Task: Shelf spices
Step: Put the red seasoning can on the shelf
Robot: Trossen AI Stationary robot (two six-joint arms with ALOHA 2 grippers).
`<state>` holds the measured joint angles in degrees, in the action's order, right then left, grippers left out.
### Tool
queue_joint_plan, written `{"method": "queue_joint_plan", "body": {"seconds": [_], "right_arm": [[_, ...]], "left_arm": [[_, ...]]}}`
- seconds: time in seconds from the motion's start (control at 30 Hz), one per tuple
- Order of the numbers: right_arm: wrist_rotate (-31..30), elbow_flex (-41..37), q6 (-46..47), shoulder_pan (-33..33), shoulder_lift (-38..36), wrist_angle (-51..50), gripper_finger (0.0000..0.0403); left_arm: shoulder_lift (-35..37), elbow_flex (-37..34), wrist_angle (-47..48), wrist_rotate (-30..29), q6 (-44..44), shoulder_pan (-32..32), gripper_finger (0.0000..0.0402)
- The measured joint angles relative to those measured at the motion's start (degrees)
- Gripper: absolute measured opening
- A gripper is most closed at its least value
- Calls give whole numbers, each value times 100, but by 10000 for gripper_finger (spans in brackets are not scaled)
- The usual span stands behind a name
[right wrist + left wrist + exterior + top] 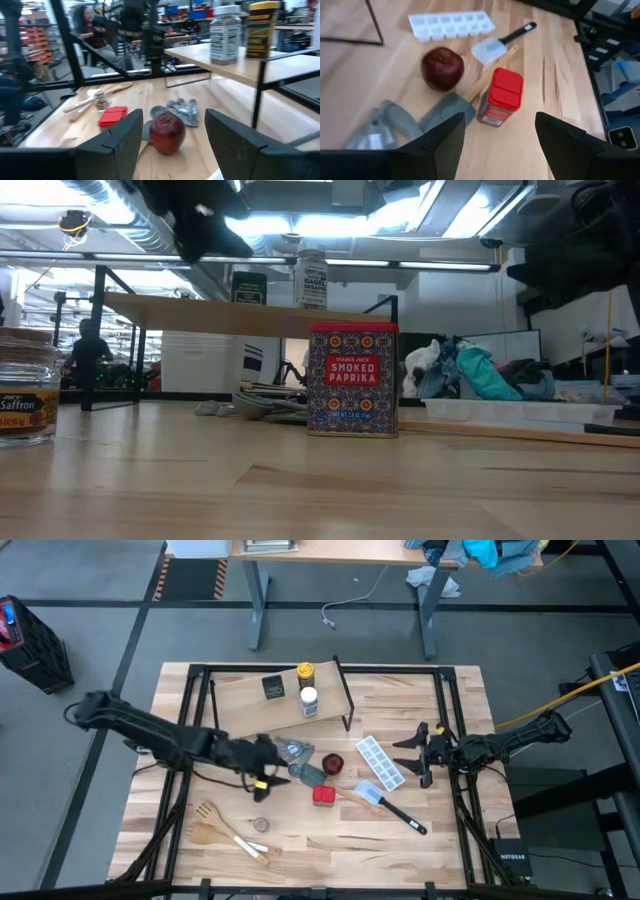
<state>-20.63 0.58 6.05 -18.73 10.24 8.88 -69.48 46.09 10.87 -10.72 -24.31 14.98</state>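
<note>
The shelf [250, 698], a light-wood plank on thin black legs, stands at the table's far side. On it are a dark grey tin [273, 688], a yellow-capped jar [305, 672] and a white-capped jar [309, 701]. A red square tin [500, 97] stands upright on the table's middle, and a tiny jar [260, 825] stands nearer the front edge. My left gripper [500, 145] hovers open above the table, left of the red tin, slanting down toward it. My right gripper [415, 752] waits open at the table's right side.
Grey measuring spoons [295, 752] and a round dark-red object [332, 762] lie just beyond the red tin. A white ice tray [380, 762] and a spatula [385, 798] lie to its right. Wooden utensils [225, 830] lie at the front left.
</note>
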Motion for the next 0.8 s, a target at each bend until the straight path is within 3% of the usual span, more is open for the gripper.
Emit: {"method": "queue_joint_plan", "body": {"seconds": [0.23,0.5,0.8], "right_arm": [[228,0,8,-1,1,-2,221],[228,0,-47,-1,1,-213,221],[234,0,-34,0,2,-499,221]], "left_arm": [[-1175,0,-631,-5,-639,196,235],[-1929,0,-762,-41,-1161,522,235],[-2422,2,-1272,-707,-494,780,235]]}}
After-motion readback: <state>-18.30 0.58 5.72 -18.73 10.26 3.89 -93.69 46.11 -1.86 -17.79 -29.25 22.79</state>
